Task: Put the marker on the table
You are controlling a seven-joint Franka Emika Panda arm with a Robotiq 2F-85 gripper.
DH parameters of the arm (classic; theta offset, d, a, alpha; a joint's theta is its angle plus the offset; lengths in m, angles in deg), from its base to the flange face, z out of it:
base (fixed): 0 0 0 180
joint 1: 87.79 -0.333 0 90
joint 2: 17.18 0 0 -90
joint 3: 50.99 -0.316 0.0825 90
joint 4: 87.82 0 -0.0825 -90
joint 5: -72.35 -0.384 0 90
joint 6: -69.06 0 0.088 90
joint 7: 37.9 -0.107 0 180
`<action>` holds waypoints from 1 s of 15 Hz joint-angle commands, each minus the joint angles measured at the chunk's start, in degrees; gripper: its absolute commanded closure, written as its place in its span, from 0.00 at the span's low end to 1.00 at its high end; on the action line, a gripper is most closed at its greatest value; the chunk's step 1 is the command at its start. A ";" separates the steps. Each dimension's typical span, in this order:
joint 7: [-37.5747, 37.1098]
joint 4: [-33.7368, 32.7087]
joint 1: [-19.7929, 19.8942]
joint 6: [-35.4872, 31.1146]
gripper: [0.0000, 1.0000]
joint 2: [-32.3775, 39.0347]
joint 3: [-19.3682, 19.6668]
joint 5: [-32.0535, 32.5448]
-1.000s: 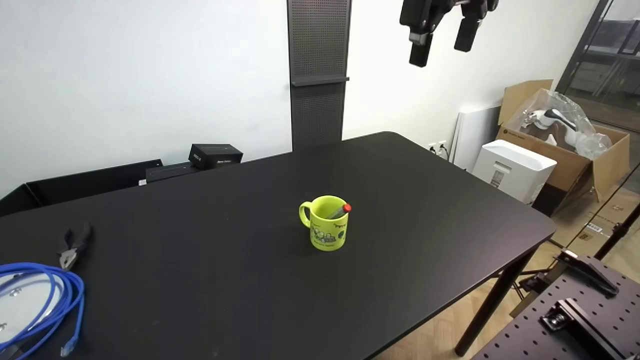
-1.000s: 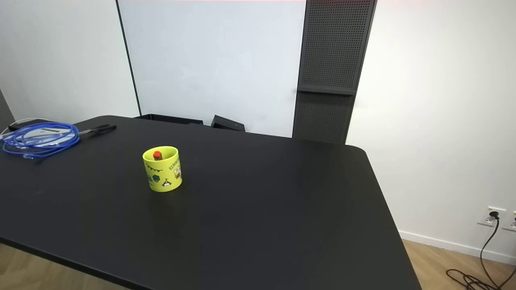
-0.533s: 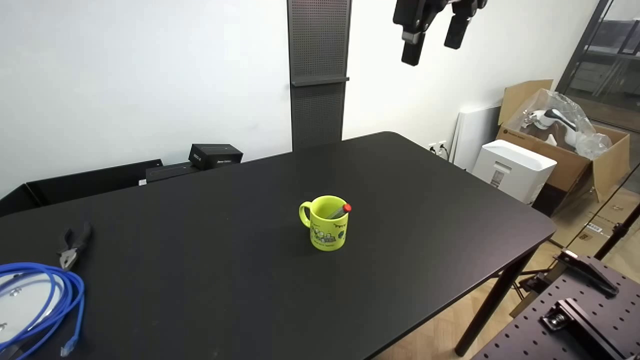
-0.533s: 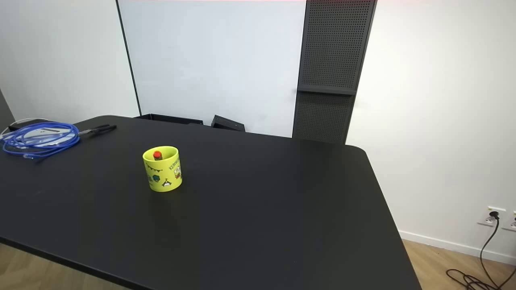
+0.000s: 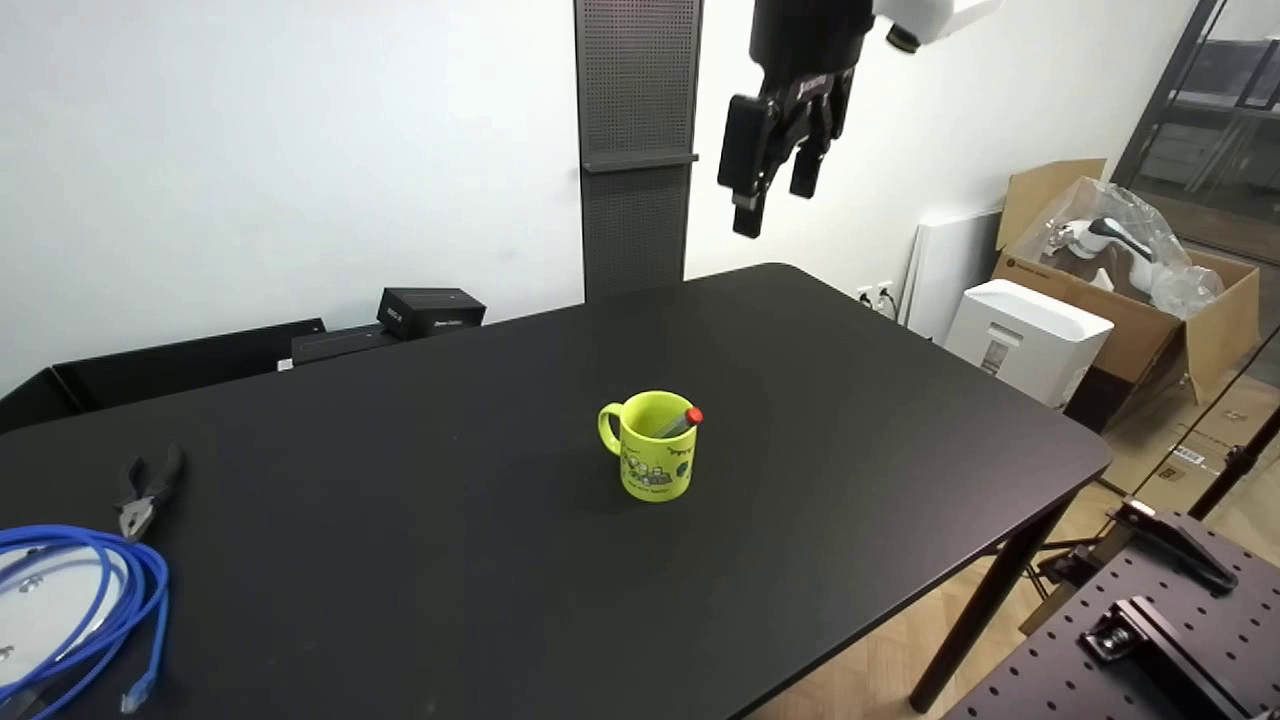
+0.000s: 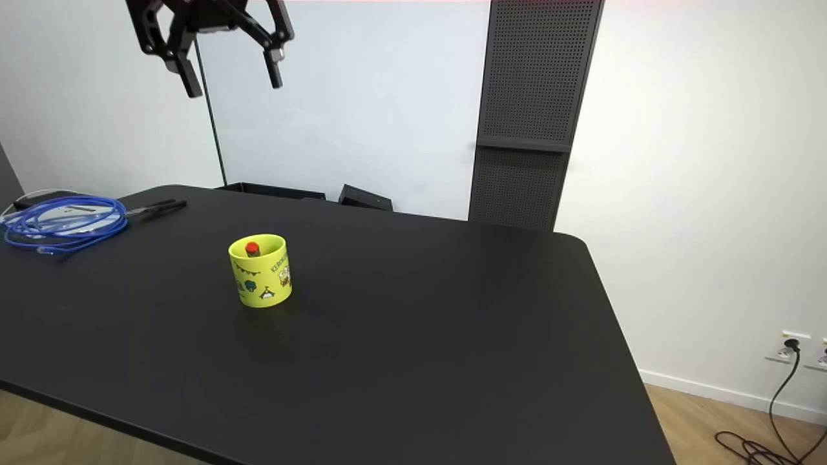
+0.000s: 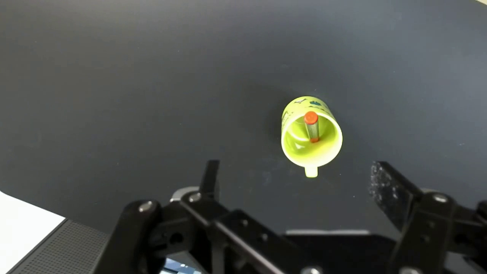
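Observation:
The marker is pale grey with a red-orange end. It leans inside the yellow-green mug, its red end up at the rim. The marker also shows in an exterior view and in the wrist view, where its lower end shows inside the mug. The mug stands upright on the black table. My gripper is open and empty, high above the table and apart from the mug. It also shows in an exterior view. In the wrist view the mug lies ahead, between the gripper's fingers.
A coiled blue cable and pliers lie at one end of the table. Black boxes stand behind its back edge. A white box and a cardboard box stand beside the table.
My gripper has moved down and to the left in an exterior view, and it has come into sight in the other exterior view. The mug and marker have not moved.

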 commanded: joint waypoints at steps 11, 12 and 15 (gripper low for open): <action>7.51 -7.38 -3.35 -2.82 0.00 22.93 -1.06 0.37; 7.11 -7.40 -3.38 -2.94 0.00 23.63 -1.20 1.08; 6.03 -7.38 -3.26 -3.66 0.00 25.85 -1.22 3.18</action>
